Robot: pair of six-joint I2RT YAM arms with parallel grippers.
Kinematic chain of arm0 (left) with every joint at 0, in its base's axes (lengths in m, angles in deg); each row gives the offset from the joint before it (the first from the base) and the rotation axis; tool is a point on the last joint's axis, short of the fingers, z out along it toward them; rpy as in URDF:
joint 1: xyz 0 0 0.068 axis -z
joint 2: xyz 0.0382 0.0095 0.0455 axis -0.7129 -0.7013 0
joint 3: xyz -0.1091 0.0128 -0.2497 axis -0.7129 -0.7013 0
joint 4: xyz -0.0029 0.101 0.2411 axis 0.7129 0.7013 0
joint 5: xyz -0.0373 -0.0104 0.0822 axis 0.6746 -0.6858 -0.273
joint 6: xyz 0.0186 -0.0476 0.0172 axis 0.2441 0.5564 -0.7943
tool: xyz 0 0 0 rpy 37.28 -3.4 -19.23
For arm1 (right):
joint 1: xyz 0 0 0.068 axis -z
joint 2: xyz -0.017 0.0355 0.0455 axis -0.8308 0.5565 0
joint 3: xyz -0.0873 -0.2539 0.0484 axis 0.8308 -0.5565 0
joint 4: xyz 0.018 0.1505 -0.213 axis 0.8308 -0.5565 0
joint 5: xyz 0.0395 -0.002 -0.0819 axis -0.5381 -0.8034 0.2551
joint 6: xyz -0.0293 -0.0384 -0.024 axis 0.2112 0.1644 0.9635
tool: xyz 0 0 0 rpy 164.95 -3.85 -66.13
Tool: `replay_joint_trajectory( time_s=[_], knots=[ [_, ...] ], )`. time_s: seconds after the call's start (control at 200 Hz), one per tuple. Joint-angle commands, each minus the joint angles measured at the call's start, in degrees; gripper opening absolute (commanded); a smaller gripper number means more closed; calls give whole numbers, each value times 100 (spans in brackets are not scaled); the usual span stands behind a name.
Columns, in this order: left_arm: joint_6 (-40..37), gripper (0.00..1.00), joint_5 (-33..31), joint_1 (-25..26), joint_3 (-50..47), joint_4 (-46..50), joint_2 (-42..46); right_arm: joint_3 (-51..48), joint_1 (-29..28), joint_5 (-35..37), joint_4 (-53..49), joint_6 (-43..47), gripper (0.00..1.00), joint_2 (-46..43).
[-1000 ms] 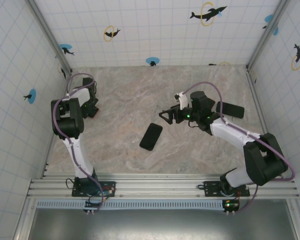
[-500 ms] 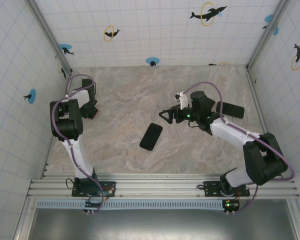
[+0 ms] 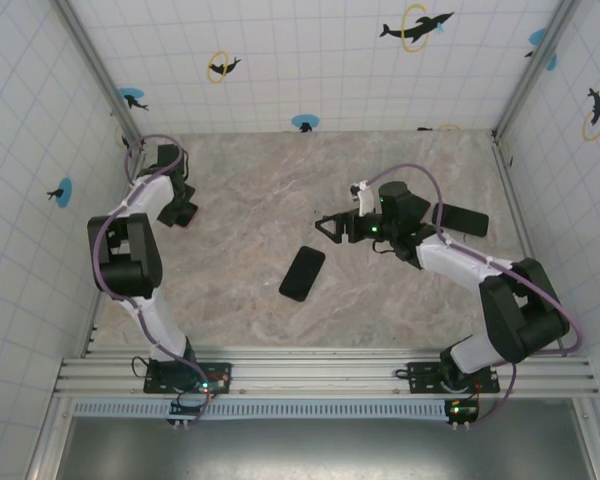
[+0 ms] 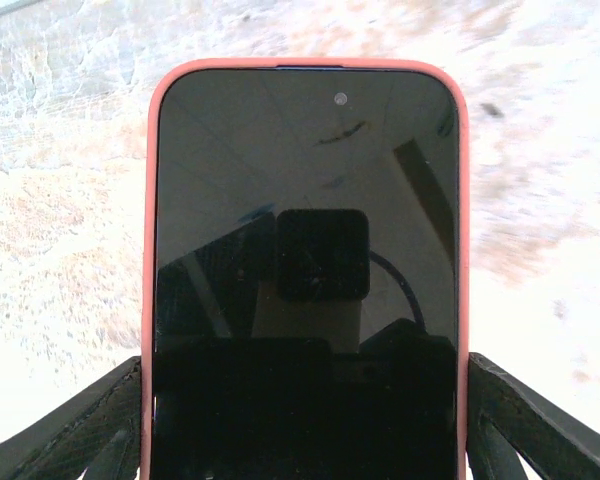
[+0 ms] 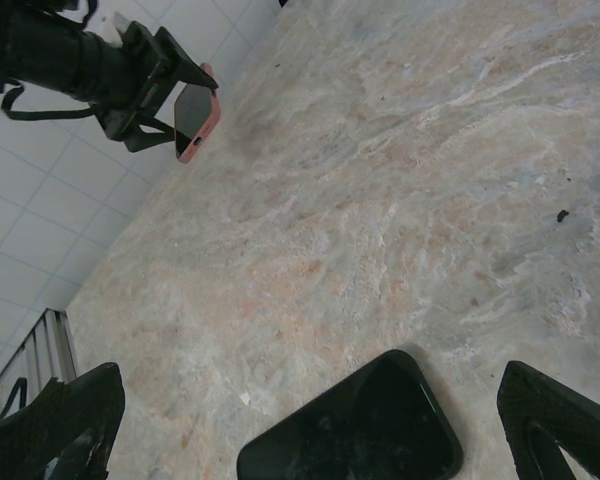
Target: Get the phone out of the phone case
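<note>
Left gripper clamped on the phone in its pink case, screen facing the wrist. Right gripper fingers wide apart, black phone flat on the table just below them.

White tiled walls with dolphin stickers — beige marbled tabletop below.

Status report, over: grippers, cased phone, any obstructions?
Left gripper shut on black phone in salmon-pink case, far left; phone not yet out. Right gripper open beside loose black phone mid-table. Nothing blocking.
</note>
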Motion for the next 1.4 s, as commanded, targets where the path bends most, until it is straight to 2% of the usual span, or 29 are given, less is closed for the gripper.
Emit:
replay_joint_trajectory(
  time_s=[0.0,0.43,0.591,0.771,1.031,1.291,1.391],
  knots=[
    [-94,65,-96,262,46,194,477,178,-108,-41,532,-322,98,124],
    [285,64,-24,1728,-60,121,1078,633,-545,33,1271,-1216,100,807],
    [513,63,-43,2158,-20,13,1124,828,-725,67,1520,-1539,96,1136],
    [868,63,20,2559,-46,-83,1150,1056,-906,426,1649,-1755,89,1437],
    [1180,63,-21,3107,-233,-303,1273,1415,-984,431,1811,-2115,79,1921],
    [1298,63,-13,3296,-242,-375,1278,1686,-999,439,1952,-2475,60,2294],
    [1356,63,44,3369,-270,-455,1278,1720,-1001,449,2042,-2611,49,2365]
  ],
)
